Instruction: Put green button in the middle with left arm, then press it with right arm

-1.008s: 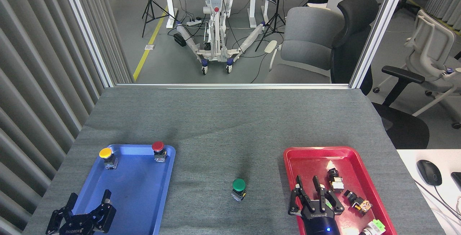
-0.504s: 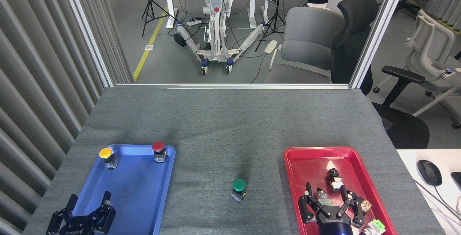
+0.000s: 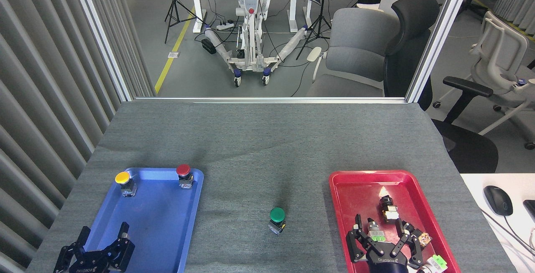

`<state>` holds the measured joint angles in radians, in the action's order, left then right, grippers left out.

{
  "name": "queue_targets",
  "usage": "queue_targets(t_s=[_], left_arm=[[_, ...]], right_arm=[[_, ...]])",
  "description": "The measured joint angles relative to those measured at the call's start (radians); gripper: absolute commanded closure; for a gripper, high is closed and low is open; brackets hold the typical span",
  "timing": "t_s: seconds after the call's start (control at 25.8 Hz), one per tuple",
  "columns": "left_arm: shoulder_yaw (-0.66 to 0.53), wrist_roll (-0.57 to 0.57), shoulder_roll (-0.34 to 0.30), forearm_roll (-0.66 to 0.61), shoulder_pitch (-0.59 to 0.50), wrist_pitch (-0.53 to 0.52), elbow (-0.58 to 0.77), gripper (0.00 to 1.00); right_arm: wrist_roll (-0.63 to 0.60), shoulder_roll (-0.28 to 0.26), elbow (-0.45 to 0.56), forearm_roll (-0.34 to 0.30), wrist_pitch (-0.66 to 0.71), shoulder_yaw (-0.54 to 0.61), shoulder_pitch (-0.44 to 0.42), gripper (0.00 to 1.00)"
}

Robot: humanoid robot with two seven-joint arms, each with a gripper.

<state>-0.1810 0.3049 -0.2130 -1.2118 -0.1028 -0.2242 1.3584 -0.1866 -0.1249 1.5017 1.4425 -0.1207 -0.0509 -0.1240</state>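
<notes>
The green button point(image 3: 276, 219) stands upright on the grey tabletop cloth point(image 3: 259, 139), in the bare stretch between the two trays and nearer the front edge than the back, touching neither tray and neither gripper. To its left lies the blue tray point(image 3: 167, 239), which holds two push-buttons at its far end: a yellow-capped button point(image 3: 124, 182) near the far left corner and a red-capped button point(image 3: 184, 175) near the far right corner, both upright and well apart from each other; the rest of the tray floor is bare. The left gripper point(image 3: 102, 239) hangs over the near left corner of this tray, its black fingers spread apart with nothing between them. To the right of the green button lies the red tray point(image 3: 347, 189), whose contents gather in its near half: a black-and-white switch point(image 3: 388, 209) toward the middle, a small switch with a light-green part point(image 3: 375, 232), a dark switch with an orange-brown end point(image 3: 421, 237) by the right wall, and another switch with a light-green square part point(image 3: 434, 262) at the near right corner. The right gripper point(image 3: 380, 233) sits low over this tray, fingers wide open, with the small light-green switch lying in the gap between them; whether the fingers touch it cannot be told. A black computer mouse point(image 3: 498, 200) rests on the white desk at the far right.
</notes>
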Motion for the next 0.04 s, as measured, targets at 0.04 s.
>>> queue_targets(t_s=[0.04], left_arm=[[0.0, 0.001, 0.0, 0.0, 0.0, 0.0, 0.0, 0.0]], right_arm=[[-0.001, 0.0, 0.0, 0.0, -0.001, -0.001, 0.0, 0.0]])
